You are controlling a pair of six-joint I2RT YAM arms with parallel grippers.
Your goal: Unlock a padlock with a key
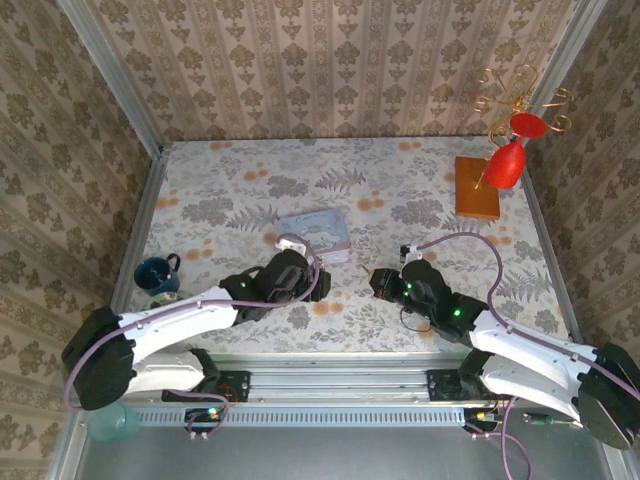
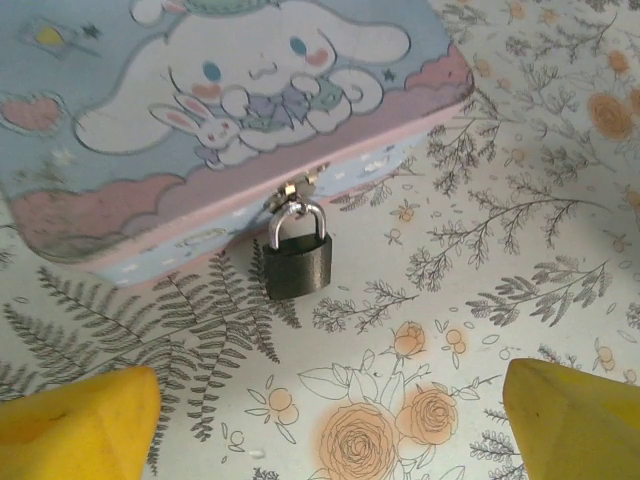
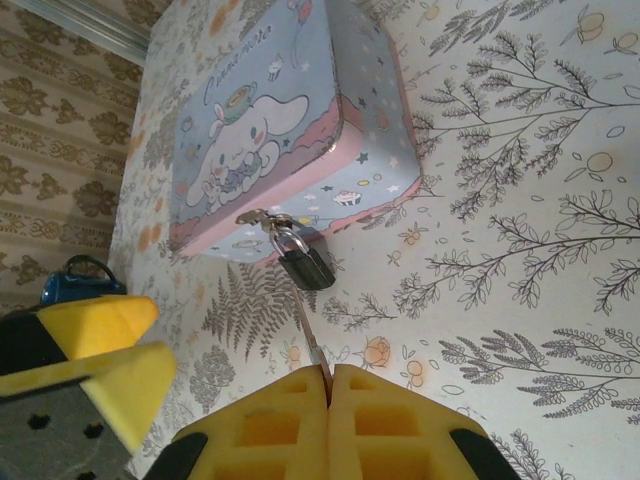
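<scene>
Pinching the key (image 3: 310, 335) in the closed right gripper (image 3: 330, 385), tip pointing toward the padlock (image 3: 305, 268) hung on the tin's (image 3: 260, 120) clasp (image 3: 255, 215). Holding the left gripper (image 2: 330, 415) wide, facing that tin.

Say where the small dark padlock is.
Centre of the left wrist view: the dark metal padlock hangs from the front clasp of the pastel cartoon tin.

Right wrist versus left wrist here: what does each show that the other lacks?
Right wrist: the key pinched in the shut right gripper, pointing toward the padlock, and a blue mug. Left wrist: a squarer look at the padlock's face, ahead of the open left gripper. Both: the padlock hanging from the hasp of the pastel tin.
</scene>
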